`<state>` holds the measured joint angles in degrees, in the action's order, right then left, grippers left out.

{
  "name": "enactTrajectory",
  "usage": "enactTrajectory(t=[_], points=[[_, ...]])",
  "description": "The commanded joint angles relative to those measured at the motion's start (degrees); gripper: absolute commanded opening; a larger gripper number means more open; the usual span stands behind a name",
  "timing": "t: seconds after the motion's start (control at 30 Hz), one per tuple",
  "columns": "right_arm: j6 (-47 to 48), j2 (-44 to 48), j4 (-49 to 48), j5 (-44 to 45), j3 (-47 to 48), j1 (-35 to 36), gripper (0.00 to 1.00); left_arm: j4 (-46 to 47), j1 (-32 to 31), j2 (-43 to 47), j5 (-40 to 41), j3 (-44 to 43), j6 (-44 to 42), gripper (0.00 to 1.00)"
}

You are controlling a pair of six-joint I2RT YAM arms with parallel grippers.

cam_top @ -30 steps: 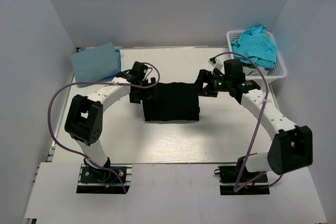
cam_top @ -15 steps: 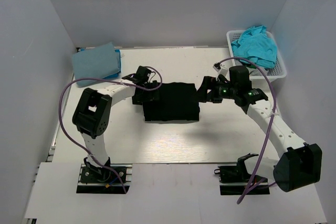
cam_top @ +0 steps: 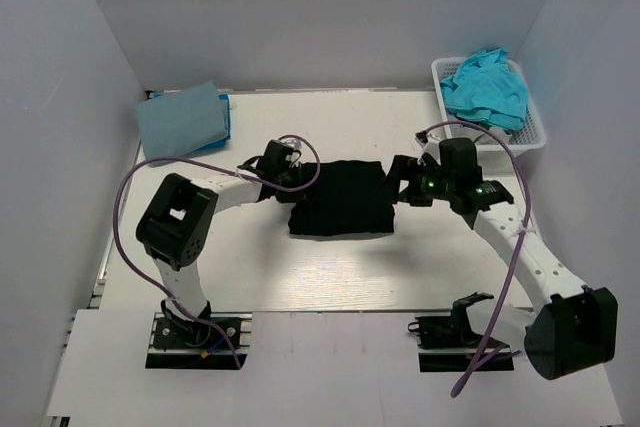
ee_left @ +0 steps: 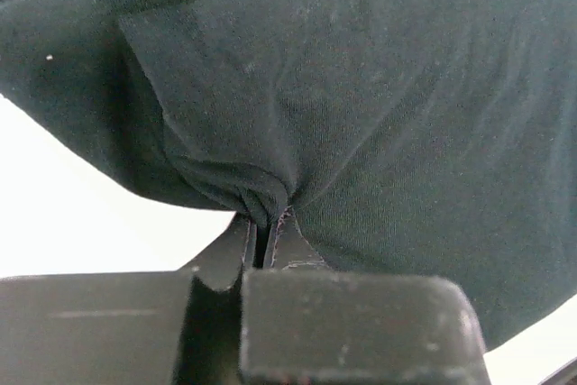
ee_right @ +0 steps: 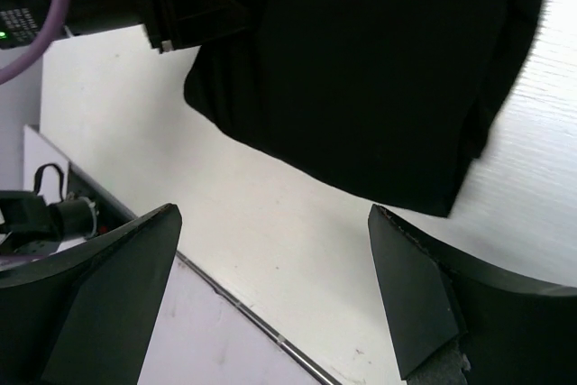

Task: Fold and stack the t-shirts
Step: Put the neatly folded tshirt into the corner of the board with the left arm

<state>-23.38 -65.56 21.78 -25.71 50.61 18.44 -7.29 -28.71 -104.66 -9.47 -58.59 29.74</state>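
At the middle of the top view, a black t-shirt lies folded into a rough rectangle on the white table. On its left edge sits the left gripper, reaching in from the left of the frame. The left wrist view shows its jaws pressed together on a small pucker of the black t-shirt. Creases fan out from the pinch, and the cloth fills most of that frame.

Just beside the shirt's right edge in the top view is the right gripper. In the right wrist view the right gripper has its jaws spread wide, one at the lower left and one at the lower right of the frame, with only bare table between them. The black t-shirt lies beyond the tips in the upper half of that frame, apart from them as far as can be seen. The left gripper shows at the upper left, at the shirt's corner.

At the upper left of the top view a dusty light blue t-shirt lies folded at the table's far corner. At the upper right a turquoise t-shirt is bunched in a white basket.
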Motion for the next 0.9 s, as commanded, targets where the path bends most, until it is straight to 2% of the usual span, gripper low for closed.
enactTrajectory(t=[0.0, 0.03, 0.13, 0.3, 0.43, 0.5, 0.6, 0.7, 0.87], points=[[0.96, 4.98, 1.15, 6.36, -0.25, -0.33, 0.90, -7.54, -0.29, 1.03, 3.92, -3.45, -3.98, 0.00], [1.22, 5.53, 1.59, 8.38, -0.25, -0.50, 0.90, -8.52, -0.29, 2.78, 6.90, -5.29, -4.94, 0.00], [1.05, 8.07, 3.44, 11.47, -0.69, -0.60, 0.90, -10.46, 1.54, 5.69, 6.49, -8.37, -8.11, 0.00], [0.26, 11.85, 6.43, 17.44, -1.74, -0.68, 0.90, -15.99, 2.08, 8.95, 11.66, -16.54, -16.09, 0.00], [-1.41, 14.32, 9.58, 24.65, -2.01, -1.03, 0.90, -26.88, 3.74, 6.50, 14.13, -27.78, -19.18, 0.00], [-2.55, 15.28, 11.08, 28.32, -1.66, -0.95, 0.90, -27.60, 5.41, 6.49, 15.72, -29.91, -19.72, 0.00], [-3.52, 15.55, 12.23, 29.40, -0.25, -1.12, 0.90, -30.31, 8.57, 3.25, 12.40, -36.05, -23.05, 0.00], [-3.78, 14.76, 13.20, 29.93, 1.24, -1.12, 0.90, -36.29, 10.69, -1.83, 11.06, -48.15, -26.39, 0.00], [-3.61, 12.74, 14.17, 30.28, 3.27, -0.95, 0.90, -40.00, 14.29, -6.07, 11.58, -57.42, -31.22, 0.00]])
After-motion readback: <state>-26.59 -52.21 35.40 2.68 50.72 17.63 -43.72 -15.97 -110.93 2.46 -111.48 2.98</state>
